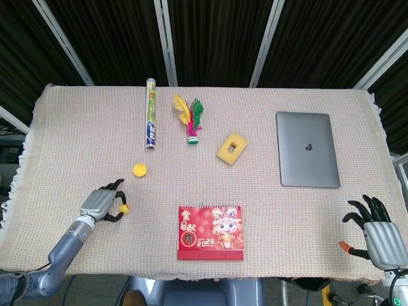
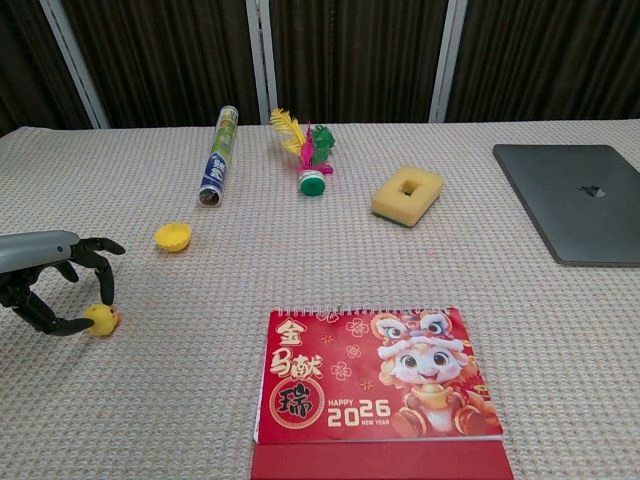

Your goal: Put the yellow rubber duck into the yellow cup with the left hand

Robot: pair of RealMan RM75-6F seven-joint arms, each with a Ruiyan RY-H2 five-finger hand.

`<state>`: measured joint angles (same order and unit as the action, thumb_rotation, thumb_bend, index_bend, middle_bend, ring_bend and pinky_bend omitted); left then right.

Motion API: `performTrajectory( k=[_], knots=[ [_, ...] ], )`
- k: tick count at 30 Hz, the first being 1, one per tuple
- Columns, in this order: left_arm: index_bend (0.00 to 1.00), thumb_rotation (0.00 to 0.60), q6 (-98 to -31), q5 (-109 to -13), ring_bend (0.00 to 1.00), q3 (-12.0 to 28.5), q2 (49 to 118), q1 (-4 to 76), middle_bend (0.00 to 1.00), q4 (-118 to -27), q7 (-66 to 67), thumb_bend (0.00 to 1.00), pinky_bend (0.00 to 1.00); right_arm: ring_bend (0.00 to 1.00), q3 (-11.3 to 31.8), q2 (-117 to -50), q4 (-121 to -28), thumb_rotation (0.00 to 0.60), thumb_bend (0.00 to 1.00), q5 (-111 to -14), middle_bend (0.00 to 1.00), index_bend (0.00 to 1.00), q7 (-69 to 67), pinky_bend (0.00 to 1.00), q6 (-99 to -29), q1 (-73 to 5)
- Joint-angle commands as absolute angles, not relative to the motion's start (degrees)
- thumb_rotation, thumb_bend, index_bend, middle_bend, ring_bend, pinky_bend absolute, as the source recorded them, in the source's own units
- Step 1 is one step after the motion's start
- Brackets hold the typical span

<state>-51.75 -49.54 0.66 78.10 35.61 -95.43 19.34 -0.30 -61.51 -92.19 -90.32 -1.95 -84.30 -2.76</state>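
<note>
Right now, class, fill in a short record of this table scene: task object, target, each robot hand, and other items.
task object: yellow rubber duck, on the cloth
target: yellow cup, upright, empty, beyond the duck
left robot hand: fingertips pinching the duck
right robot hand: holds nothing, fingers apart, near table corner
other items: red calendar, laptop closed, yellow sponge, shuttlecock, tube lying flat
</note>
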Motion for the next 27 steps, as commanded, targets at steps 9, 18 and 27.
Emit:
performTrajectory(
  k=[9, 18, 27],
  knots=[
    [0.46, 0.6, -54.4, -54.3, 0.08, 2.3, 76.2, 35.3, 0.0, -96.3, 17.6, 0.39, 0.18, 0.0, -0.3, -61.5, -92.2, 0.6, 0.03, -90.4, 0.19, 0.44, -1.8, 0.0, -84.3, -2.8],
    [0.46, 0.6, -55.3, -59.0, 0.08, 2.8, 73.9, 34.1, 0.0, -92.1, 13.8, 0.39, 0.18, 0.0, -0.3, -61.5, -92.1, 0.6, 0.03, -90.5, 0.19, 0.44, -1.9, 0.0, -84.3, -2.7],
    [0.47, 0.6, -55.2, -61.9, 0.08, 2.8, 75.1, 33.1, 0.0, -86.5, 10.3, 0.39, 0.17, 0.0, -0.4, -61.5, -92.2, 0.6, 0.03, -90.5, 0.19, 0.44, -1.8, 0.0, -84.3, -2.8]
  ],
)
